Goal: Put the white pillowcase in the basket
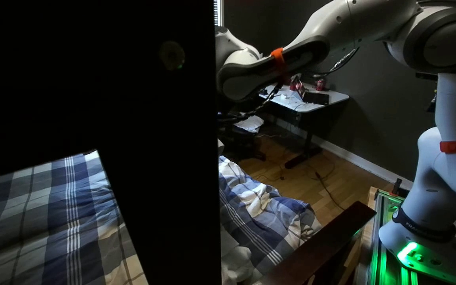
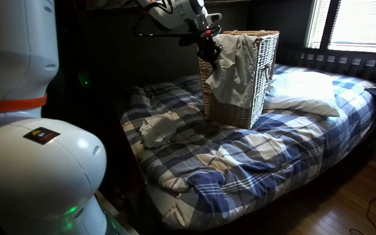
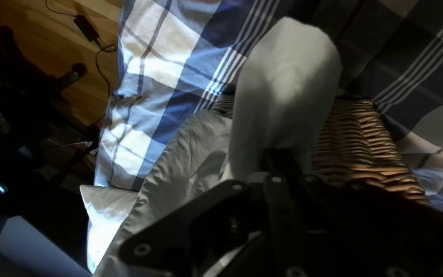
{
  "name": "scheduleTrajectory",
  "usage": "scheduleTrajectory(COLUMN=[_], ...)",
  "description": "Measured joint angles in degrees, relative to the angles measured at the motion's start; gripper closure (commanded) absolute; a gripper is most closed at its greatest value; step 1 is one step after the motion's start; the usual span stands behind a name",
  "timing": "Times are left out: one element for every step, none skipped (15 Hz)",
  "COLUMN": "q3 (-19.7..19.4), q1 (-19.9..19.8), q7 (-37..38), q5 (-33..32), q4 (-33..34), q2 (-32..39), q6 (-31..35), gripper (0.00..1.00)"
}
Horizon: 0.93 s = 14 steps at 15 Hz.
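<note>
A tall wicker basket [image 2: 263, 70] stands upright on the bed; its side also shows in the wrist view [image 3: 363, 150]. White cloth drapes over its near side, and a pale grey lining-like cloth [image 3: 185, 157] shows beside the fingers. My gripper [image 2: 213, 60] is at the basket's near side, just below the rim. In the wrist view the fingers [image 3: 279, 154] are close together on a fold of white cloth, apparently the white pillowcase [image 3: 288, 73], which hangs outside the wicker wall. I cannot tell where it ends and the lining begins. A dark post hides basket and gripper in an exterior view.
Another crumpled white cloth [image 2: 158, 130] lies on the plaid bedding [image 2: 266, 150] before the basket. A white pillow [image 2: 305, 93] lies behind it. A dark vertical post [image 1: 172, 138] and a wooden bed rail [image 1: 319, 245] border the bed. A desk [image 1: 303, 105] stands beyond.
</note>
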Motion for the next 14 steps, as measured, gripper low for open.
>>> scheduleTrajectory(q3=[0.5, 1.0, 1.4, 1.7, 1.9, 2.1, 2.3, 2.6, 2.8, 3.0, 3.1, 3.2, 3.2, 3.2], q1=[-0.4, -0.8, -1.2, -1.6, -2.0, -2.3, -2.6, -2.9, -3.2, -3.3, -3.4, -3.4, -3.4, -3.4], q7=[0.2, 0.5, 0.9, 1.4, 2.0, 2.8, 3.2, 3.3, 3.3, 3.3, 3.3, 3.3, 3.3, 3.3], q5=[-0.2, -0.5, -1.1, -1.9, -3.2, -5.0, -6.7, -7.9, -8.5, -8.7, -8.8, -8.8, -8.9, -8.9], q4=[0.2, 0.6, 0.9, 1.2, 1.7, 2.2, 2.7, 3.3, 3.7, 3.8, 3.8, 3.8, 3.8, 3.8], q2=[-1.6, -2.9, -4.1, -5.0, -5.7, -6.1, -6.4, -6.4, -6.4, -6.4, -6.4, -6.4, -6.3, -6.3], q6=[-2.1, -3.7, -4.7, -5.3, -5.4, -5.4, -5.3, -5.3, -5.3, -5.3, -5.3, -5.3, -5.3, -5.3], gripper=[1.00, 1.00, 1.00, 1.00, 1.00, 1.00, 0.98, 0.98, 0.98, 0.98, 0.98, 0.98, 0.98, 0.98])
